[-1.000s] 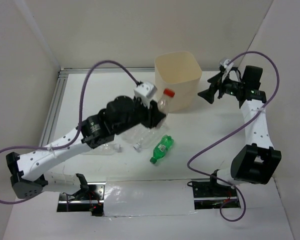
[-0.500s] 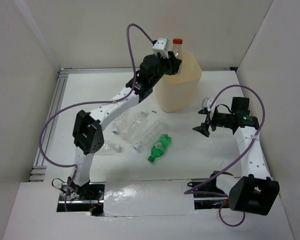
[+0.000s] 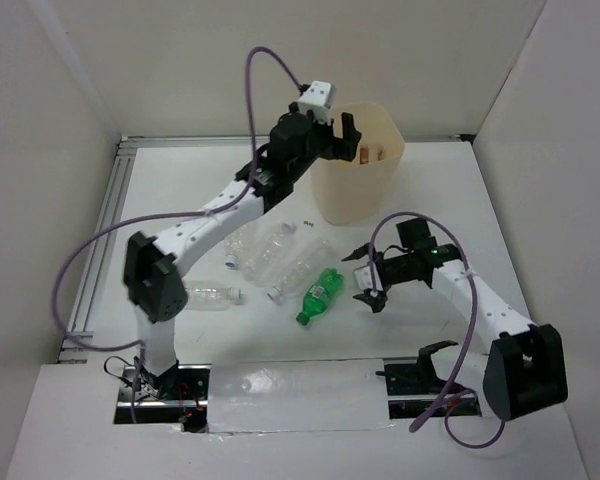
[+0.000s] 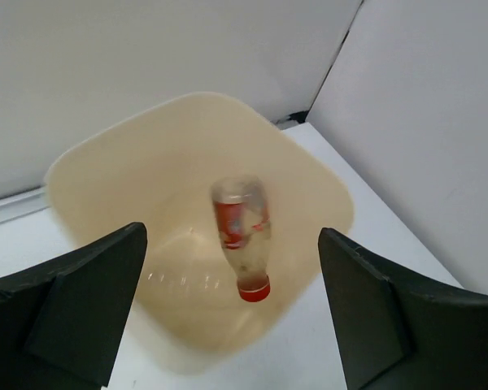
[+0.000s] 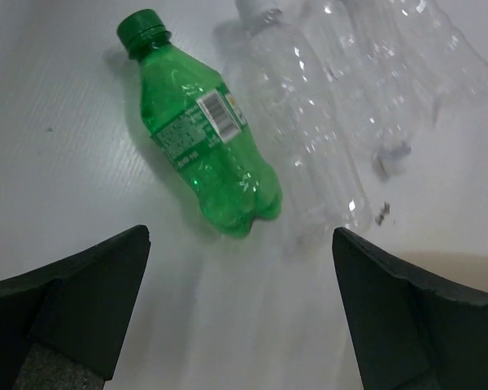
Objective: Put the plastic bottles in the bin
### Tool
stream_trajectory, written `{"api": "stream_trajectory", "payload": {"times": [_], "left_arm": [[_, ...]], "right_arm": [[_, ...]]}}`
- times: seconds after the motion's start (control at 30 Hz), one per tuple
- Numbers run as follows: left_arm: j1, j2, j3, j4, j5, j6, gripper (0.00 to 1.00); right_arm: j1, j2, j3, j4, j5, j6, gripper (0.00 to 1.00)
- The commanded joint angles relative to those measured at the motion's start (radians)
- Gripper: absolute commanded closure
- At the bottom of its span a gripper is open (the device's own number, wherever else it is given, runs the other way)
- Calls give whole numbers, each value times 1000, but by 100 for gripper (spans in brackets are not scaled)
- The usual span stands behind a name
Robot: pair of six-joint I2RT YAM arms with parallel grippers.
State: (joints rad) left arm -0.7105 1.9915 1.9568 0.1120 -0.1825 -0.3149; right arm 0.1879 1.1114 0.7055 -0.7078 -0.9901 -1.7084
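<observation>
The small clear plastic bottle with the red cap (image 4: 242,231) is inside the tall cream plastic bin (image 3: 355,195). Its cap points down and nothing is touching it. It looks like it is dropping in. Right above it hangs the left gripper (image 3: 337,135), with its two black fingers spread wide and nothing between them.

The other bottles lie on the white table (image 3: 430,190). The green plastic bottle with the label (image 3: 320,295) lies flat at about 7 o'clock from the bin. Seen from above, its cap points to 7 o'clock and its bottom to 1 o'clock. Just beside it, at 10 o'clock, is a bunch of clear plastic bottles with white caps (image 3: 280,250). One more clear bottle (image 3: 208,296) lies alone, farther out at 9 o'clock.

The right gripper (image 3: 366,278) is low over the table, wide open and holding nothing. The green bottle is at 9 o'clock from it, near but not touching. This gripper is much nearer than the left one, so I think the green bottle is its next pick. The bottle lies a bit slanted to the fingers, so the gripper may need a small turn to pinch it across its thin side.
</observation>
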Motion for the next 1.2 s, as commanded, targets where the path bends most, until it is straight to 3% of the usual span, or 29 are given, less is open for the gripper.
{"api": "stream_trajectory", "payload": {"times": [0.0,0.1,0.13,0.23,0.37,0.4,0.5,0.57,0.63,0.7,0.77,0.93,1.0,1.03,1.1,1.17], "left_arm": [[-14,-373,-233,-64,-128,-13,1],[2,-560,-482,-237,-214,-114,1],[31,-621,-653,-280,-215,-189,1],[51,-863,-961,-418,-226,-306,1],[51,-1129,-1178,-565,-250,-409,1],[51,-1167,-1202,-592,-250,-426,1],[51,-1258,-1254,-649,-259,-469,1],[51,-1258,-1273,-649,-233,-480,1],[51,-1214,-1273,-698,-233,-529,1],[31,-1134,-1236,-745,-233,-611,1],[17,-1085,-1202,-833,-261,-735,1],[6,-1031,-1182,-873,-223,-941,1],[6,-1022,-1161,-830,-210,-961,1],[6,-1022,-1147,-789,-210,-952,1],[6,-1013,-1147,-750,-210,-873,1],[6,-1013,-1147,-594,-189,-744,1]], "right_arm": [[160,75,-21,244,134,-89,0],[237,152,18,312,204,-89,0],[283,215,38,312,218,-89,0],[364,327,98,312,286,-89,1],[424,473,178,216,353,-140,20],[424,497,202,171,366,-149,30],[447,562,212,134,399,-163,39],[475,593,212,116,427,-175,44],[488,602,232,58,436,-175,59],[498,588,270,-54,421,-175,68],[498,529,307,-148,364,-175,74],[510,363,532,-422,177,-102,77],[519,308,613,-414,128,54,77],[519,277,700,-277,128,207,78],[500,245,715,-204,165,359,78],[470,209,715,87,235,525,78]]}}
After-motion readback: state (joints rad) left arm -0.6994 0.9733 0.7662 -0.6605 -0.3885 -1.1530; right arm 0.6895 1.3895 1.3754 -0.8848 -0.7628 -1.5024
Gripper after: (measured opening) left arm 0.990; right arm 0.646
